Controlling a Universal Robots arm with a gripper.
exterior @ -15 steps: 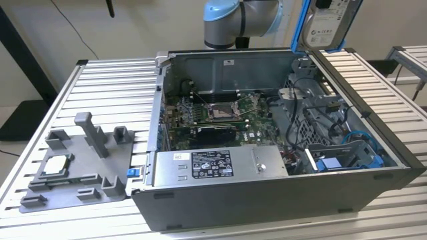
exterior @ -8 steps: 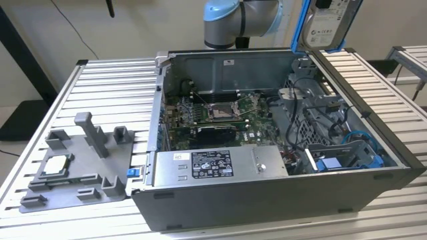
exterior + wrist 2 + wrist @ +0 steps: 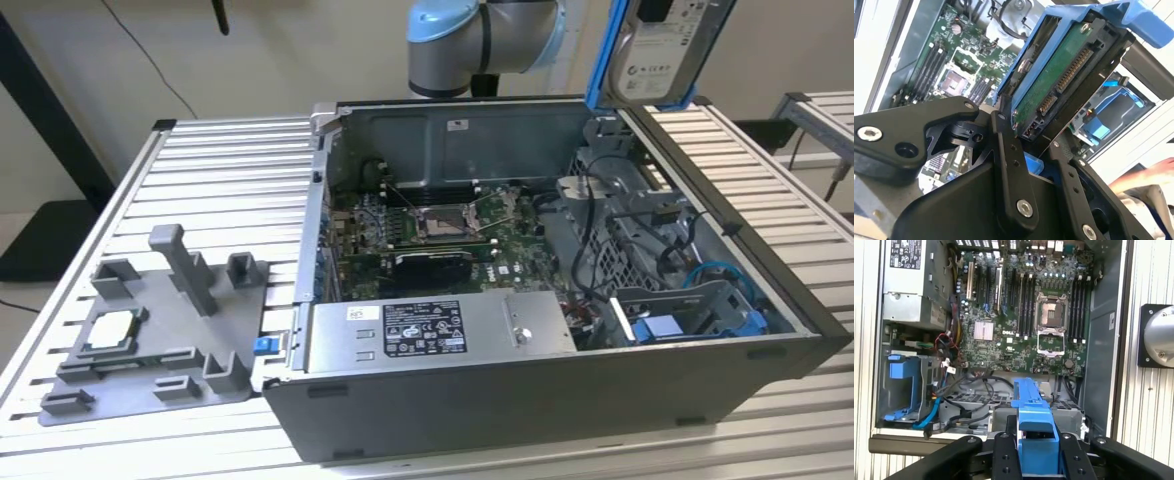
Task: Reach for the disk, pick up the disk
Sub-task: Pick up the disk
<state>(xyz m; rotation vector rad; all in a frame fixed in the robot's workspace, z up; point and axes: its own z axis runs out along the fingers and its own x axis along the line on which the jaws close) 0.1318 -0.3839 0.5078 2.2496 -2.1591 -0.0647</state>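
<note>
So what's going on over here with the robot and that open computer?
The robot arm's claw is shut on the disk, a silver hard drive in a bright blue frame, and holds it up above the open computer case. The claw's black fingers clamp the blue frame from both sides. Below it lies the motherboard. A grey fixture sits on the table beside the case.

Hand (image 3: 1026,145) clamped on disk (image 3: 1064,75), held above open computer case (image 3: 909,45), motherboard (image 3: 961,65) beneath.

Open computer case (image 3: 534,400) on slatted table (image 3: 227,180), grey fixture (image 3: 160,330) beside it.
</note>
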